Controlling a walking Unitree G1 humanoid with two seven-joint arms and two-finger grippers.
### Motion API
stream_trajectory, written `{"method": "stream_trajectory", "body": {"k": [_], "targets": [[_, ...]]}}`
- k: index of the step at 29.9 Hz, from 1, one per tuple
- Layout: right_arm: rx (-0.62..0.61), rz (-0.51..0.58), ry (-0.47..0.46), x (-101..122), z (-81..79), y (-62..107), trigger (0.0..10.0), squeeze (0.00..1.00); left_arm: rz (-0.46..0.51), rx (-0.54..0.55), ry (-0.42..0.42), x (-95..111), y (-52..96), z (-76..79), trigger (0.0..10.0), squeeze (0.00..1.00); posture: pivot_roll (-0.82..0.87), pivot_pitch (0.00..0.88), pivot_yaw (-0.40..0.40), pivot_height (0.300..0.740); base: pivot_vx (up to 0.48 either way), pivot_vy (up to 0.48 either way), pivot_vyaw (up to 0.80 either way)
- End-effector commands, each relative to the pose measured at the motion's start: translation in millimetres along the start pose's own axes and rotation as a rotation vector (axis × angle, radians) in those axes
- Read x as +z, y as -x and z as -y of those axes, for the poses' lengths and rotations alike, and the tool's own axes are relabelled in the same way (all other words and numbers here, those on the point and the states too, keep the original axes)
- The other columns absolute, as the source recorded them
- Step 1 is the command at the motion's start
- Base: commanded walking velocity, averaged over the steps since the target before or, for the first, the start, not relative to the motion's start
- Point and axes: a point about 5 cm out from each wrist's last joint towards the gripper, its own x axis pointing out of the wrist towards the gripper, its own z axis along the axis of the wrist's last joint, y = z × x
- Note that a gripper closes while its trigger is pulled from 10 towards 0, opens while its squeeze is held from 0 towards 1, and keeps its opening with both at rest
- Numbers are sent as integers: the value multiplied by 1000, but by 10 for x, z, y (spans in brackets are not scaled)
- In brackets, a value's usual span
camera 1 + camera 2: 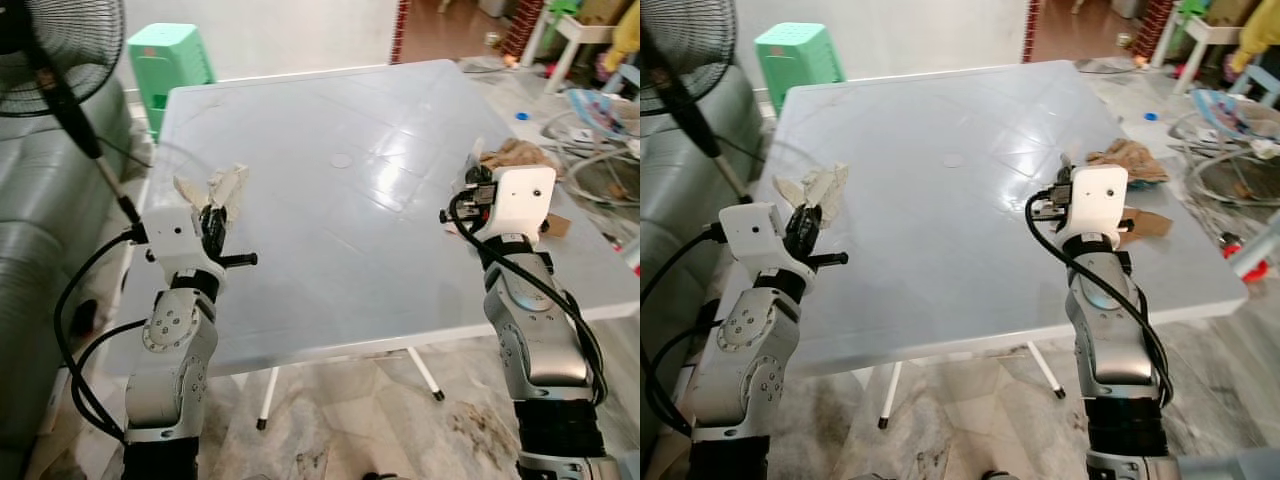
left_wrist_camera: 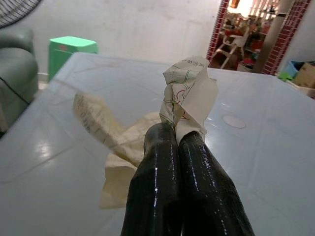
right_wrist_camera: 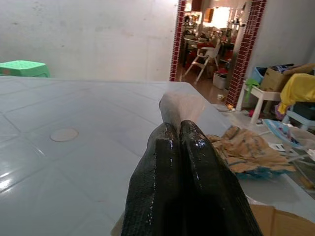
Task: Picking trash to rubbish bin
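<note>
A: So, where is the trash?

B: Some of it is in the grippers. The left gripper [image 2: 176, 135], at about eight o'clock on the table [image 1: 350, 230], has its fingers [image 2: 152, 167] pressed together on a crumpled paper [image 2: 187, 93] with printed lines. The paper sticks up past the tips and hangs down above the tabletop.

A: And the right?

B: The right gripper [image 3: 179, 129], at about three o'clock on the table, has its fingers [image 3: 202, 162] pinched on a pale scrap [image 3: 181, 106] that pokes up above the tips.

A: Anything more lying there?

B: A brown wrapper [image 1: 1127, 159] lies crumpled near the table's right edge, just beyond the right gripper. A piece of cardboard [image 1: 1150, 223] lies beside it, nearer the robot.

A: What stands around the table?

B: A green stool [image 1: 168, 62] at eleven o'clock, past the far left corner. A black fan [image 1: 55, 55] and a grey sofa [image 1: 35, 250] at nine o'clock. Clutter covers the floor at two o'clock, and I cannot make out a bin in it.
</note>
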Motion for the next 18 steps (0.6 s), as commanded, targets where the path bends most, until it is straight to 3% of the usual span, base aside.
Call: {"method": "stream_trajectory", "body": {"k": [1,18], "targets": [[0,5,-6,31,0,-21,10000,0,-20,16,9,-28,4,-33,10000,0,-47,69,8,740,0,0,-788],[3,1,-6,44,13,-22,10000,0,-23,60,36,-34,10,-71,10000,0,-51,79,-3,740,0,0,-785]]}}
